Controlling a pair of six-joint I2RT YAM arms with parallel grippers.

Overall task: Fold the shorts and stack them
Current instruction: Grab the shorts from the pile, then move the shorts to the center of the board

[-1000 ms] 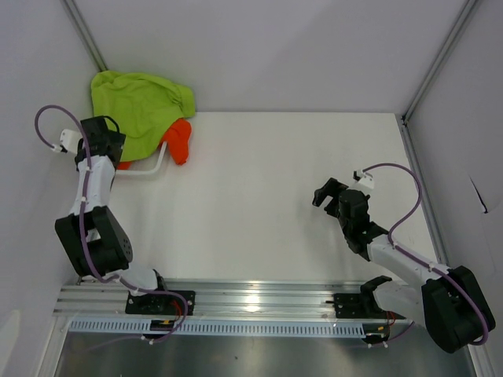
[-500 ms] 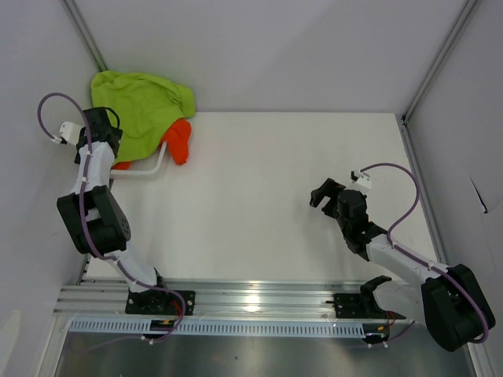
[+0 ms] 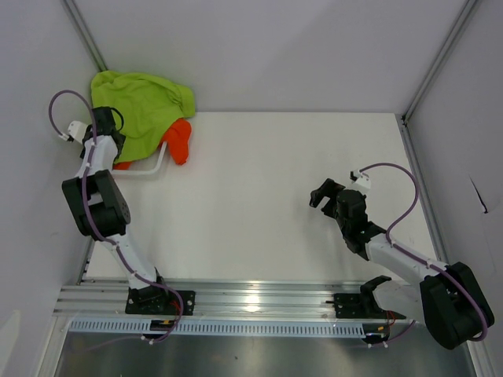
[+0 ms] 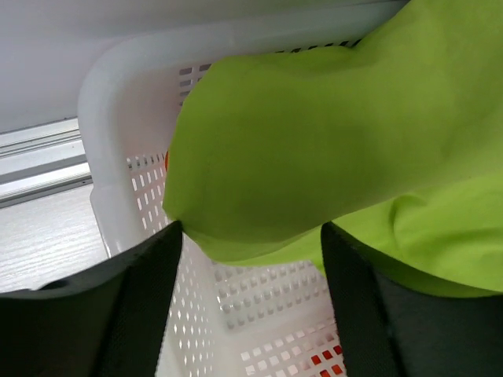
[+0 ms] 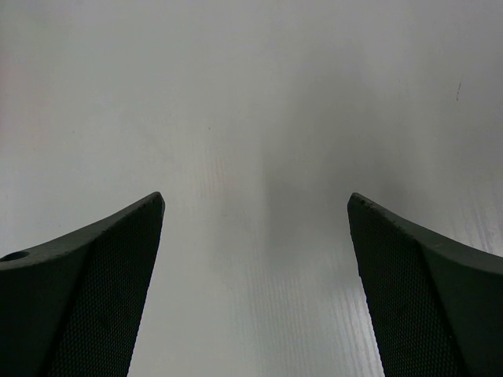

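The lime green shorts (image 3: 141,106) lie heaped over the white mesh basket (image 3: 154,167) in the back left corner. The orange shorts (image 3: 181,140) spill out from under them at the right. My left gripper (image 3: 111,140) sits at the basket's left side. In the left wrist view its jaws (image 4: 247,236) stand apart inside the basket (image 4: 118,102), and a hanging fold of the green shorts (image 4: 314,141) reaches down between the two fingertips. Orange shows through the mesh holes at the bottom. My right gripper (image 3: 324,191) hovers open over bare table (image 5: 255,204), holding nothing.
The basket stands against the left wall and the aluminium corner post (image 3: 85,31). A second post (image 3: 440,55) and the right wall border the white table (image 3: 275,173). The arms' mounting rail (image 3: 251,298) runs along the near edge.
My left arm has stretched further back toward the basket, and its jaws have narrowed a little around the green fold. The right arm has hardly moved.
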